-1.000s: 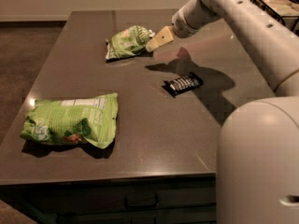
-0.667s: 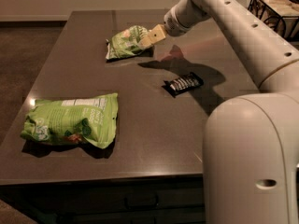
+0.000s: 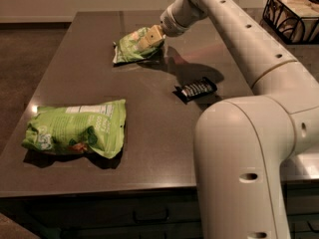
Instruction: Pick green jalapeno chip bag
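The green jalapeno chip bag [image 3: 127, 50] is the small, crinkled, pale green bag lying at the back middle of the dark table [image 3: 154, 133]. My gripper [image 3: 149, 37] reaches in from the right on the white arm. It sits over the bag's right end and hides that end, low over the table. From this view I cannot tell whether it touches the bag.
A larger, brighter green bag [image 3: 75, 129] with a white label lies at the front left. A small black wrapped bar [image 3: 196, 89] lies right of the middle. A black wire basket [image 3: 294, 14] stands at the back right. My arm's base fills the front right.
The gripper has moved left, from just right of the small green bag to over the bag's right end. The bags and the bar lie where they were.
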Action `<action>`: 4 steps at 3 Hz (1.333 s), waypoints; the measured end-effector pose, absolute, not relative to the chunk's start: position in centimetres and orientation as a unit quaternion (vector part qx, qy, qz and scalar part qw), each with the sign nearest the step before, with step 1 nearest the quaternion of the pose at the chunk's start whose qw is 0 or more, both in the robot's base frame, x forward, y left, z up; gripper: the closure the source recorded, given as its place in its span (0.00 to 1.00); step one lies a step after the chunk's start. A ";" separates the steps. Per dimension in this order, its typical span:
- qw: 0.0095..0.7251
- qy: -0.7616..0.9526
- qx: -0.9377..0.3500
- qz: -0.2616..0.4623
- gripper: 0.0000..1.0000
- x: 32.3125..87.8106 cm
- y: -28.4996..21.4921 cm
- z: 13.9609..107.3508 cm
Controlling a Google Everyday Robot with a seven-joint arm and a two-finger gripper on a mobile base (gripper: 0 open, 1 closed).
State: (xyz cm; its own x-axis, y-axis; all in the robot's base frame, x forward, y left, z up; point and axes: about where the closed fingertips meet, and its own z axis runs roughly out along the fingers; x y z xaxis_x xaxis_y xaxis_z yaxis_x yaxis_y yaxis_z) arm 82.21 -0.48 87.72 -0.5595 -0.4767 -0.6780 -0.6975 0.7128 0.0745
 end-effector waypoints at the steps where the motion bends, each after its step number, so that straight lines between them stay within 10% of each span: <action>1: 0.315 0.866 -0.343 0.182 0.40 82.0 0.7 87.5; 4: 0.392 0.797 -0.411 0.206 1.00 77.8 0.9 97.1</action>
State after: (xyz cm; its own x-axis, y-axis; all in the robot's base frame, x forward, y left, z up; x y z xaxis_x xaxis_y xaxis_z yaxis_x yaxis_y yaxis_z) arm 77.83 0.93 97.07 -0.3541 -0.4930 -0.7947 -0.8167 0.5771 0.0059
